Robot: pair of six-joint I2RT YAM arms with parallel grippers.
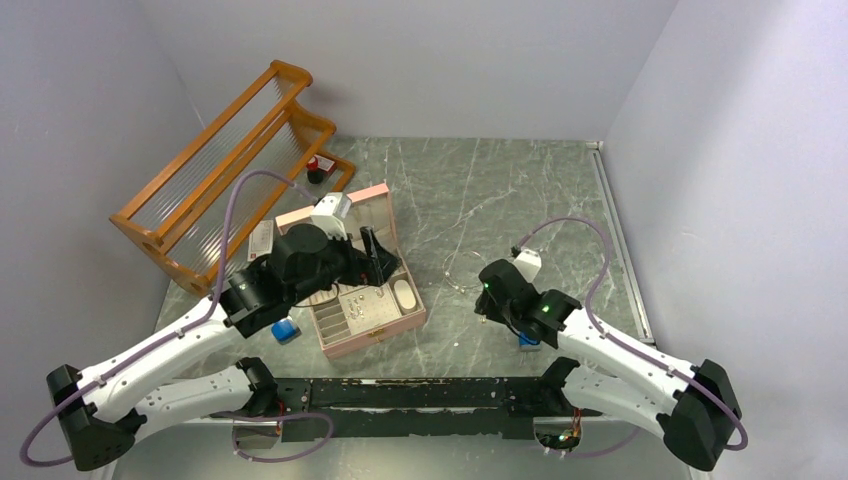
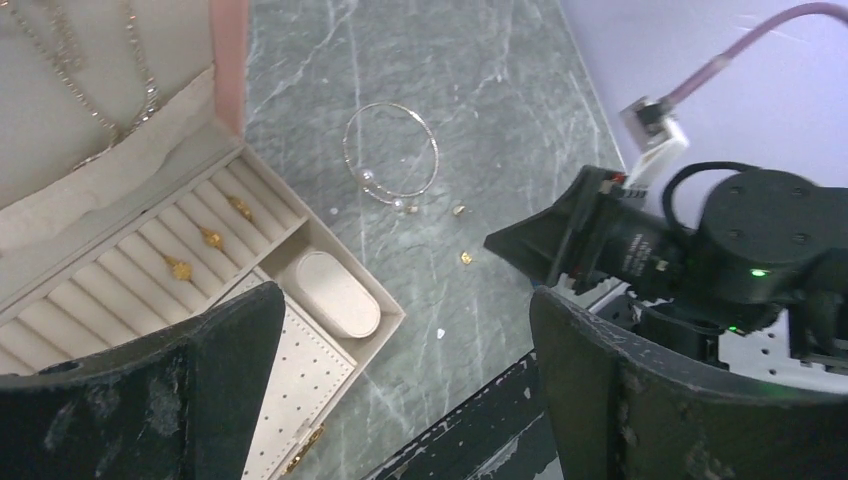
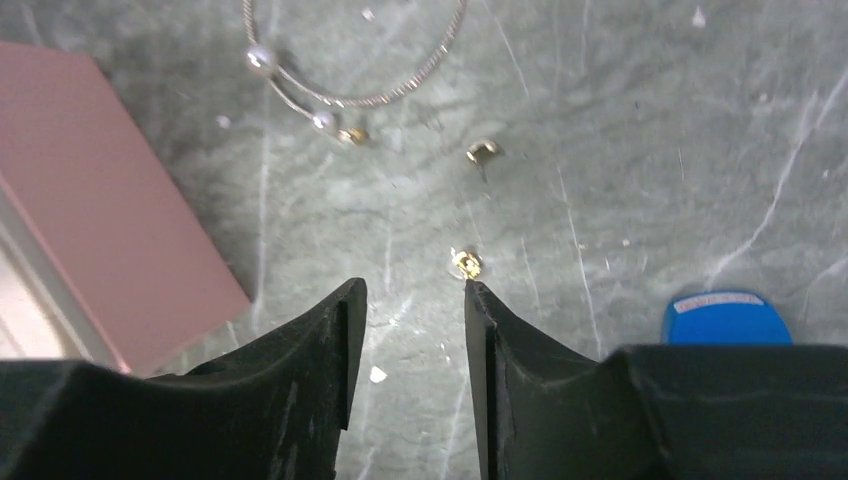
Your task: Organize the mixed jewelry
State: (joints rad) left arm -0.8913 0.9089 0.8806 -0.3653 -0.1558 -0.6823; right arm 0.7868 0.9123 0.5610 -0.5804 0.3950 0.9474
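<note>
The mixed jewelry lies on the grey marble table between the arms. A thin gold wire hoop with two pearls lies past my right gripper, with tiny gold pieces nearby. One gold piece sits just beyond the right fingertip. The right jaws stand apart with nothing between them. My left gripper hangs wide open and empty over the right side of the open pink box. Gold rings sit in its ring slots, and the hoop lies to the box's right.
An orange wooden rack stands at the back left. One blue block lies left of the box, another beside my right gripper. Chains lie in the box lid. Walls close in the table on three sides.
</note>
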